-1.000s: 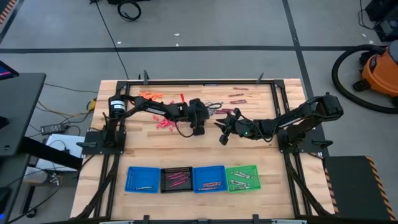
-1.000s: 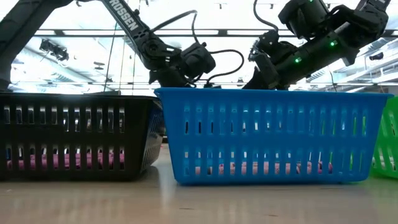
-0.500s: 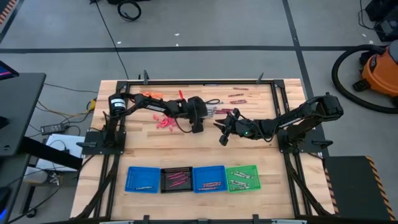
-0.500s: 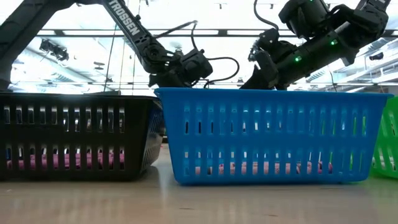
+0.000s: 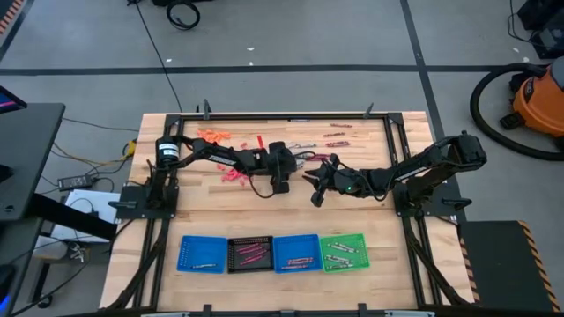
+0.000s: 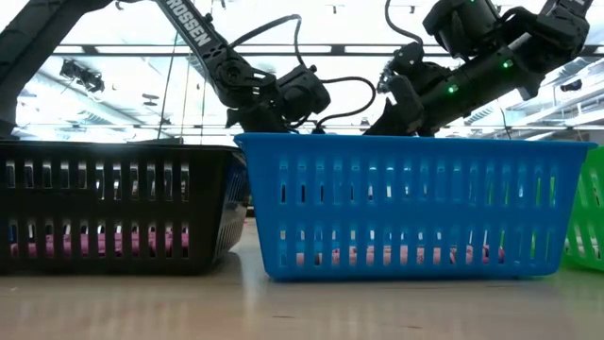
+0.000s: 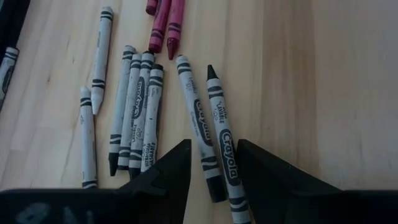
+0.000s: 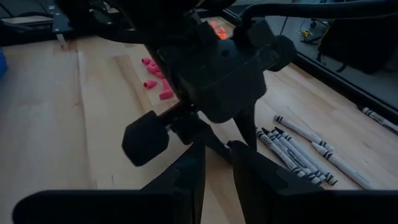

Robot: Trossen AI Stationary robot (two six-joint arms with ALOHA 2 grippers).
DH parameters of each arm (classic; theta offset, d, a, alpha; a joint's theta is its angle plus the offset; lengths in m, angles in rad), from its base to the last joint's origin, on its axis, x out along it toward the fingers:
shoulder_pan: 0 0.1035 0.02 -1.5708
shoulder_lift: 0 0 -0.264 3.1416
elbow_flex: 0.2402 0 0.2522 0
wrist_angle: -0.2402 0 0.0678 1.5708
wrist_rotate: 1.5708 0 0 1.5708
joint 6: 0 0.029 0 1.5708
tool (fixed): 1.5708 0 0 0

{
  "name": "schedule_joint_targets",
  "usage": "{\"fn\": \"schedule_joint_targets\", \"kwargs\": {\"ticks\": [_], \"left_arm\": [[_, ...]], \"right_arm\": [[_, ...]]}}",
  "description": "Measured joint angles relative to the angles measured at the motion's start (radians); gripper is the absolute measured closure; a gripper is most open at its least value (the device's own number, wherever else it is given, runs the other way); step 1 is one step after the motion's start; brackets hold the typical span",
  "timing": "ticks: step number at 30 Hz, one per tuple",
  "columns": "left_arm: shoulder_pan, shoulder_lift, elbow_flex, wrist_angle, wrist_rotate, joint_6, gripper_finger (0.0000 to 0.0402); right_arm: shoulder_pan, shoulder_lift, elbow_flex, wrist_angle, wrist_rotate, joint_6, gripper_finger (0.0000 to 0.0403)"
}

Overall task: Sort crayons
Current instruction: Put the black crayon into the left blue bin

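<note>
Several grey crayons [image 7: 134,106] lie loose on the wooden table [image 7: 311,93], with maroon crayons [image 7: 166,22] beyond them. My left gripper [image 7: 213,152] is open, low over the table's middle [image 5: 296,164]. Its fingers stand on either side of two grey crayons [image 7: 214,137] that lie flat on the wood. My right gripper [image 8: 219,168] is open by a narrow gap with nothing in it. It hangs just right of the left gripper [image 5: 313,182] and faces the left arm's wrist [image 8: 217,68]. My left gripper's fingers [image 7: 174,168] come slanting down and lie along the two grey crayons, close beside them. Whether they touch the crayons I cannot tell. Both crayons rest flat on the table.
Near the front edge stand a blue tray [image 5: 202,254], a black tray [image 5: 250,254], a second blue tray [image 5: 296,253] and a green tray [image 5: 343,251], each holding crayons. Pink pieces [image 5: 231,176], orange pieces [image 5: 211,135] and maroon crayons [image 5: 335,138] lie at the back.
</note>
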Motion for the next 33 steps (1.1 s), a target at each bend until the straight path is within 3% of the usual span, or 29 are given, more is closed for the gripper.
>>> {"fn": "schedule_joint_targets", "kwargs": {"ticks": [12, 25, 33], "left_arm": [[-0.035, -0.002, -0.002, 0.007, -0.016, 0.047, 0.0258], [0.060, -0.004, -0.002, -0.009, 0.293, -0.131, 0.0258], [0.050, -0.006, 0.000, -0.038, 0.291, -0.082, 0.0265]], "right_arm": [[0.005, 0.000, 0.000, 0.000, -0.002, 0.001, 0.0317], [0.024, 0.000, 0.000, 0.019, -0.002, 0.000, 0.0317], [0.024, 0.000, 0.000, 0.023, -0.001, -0.005, 0.0317]]}}
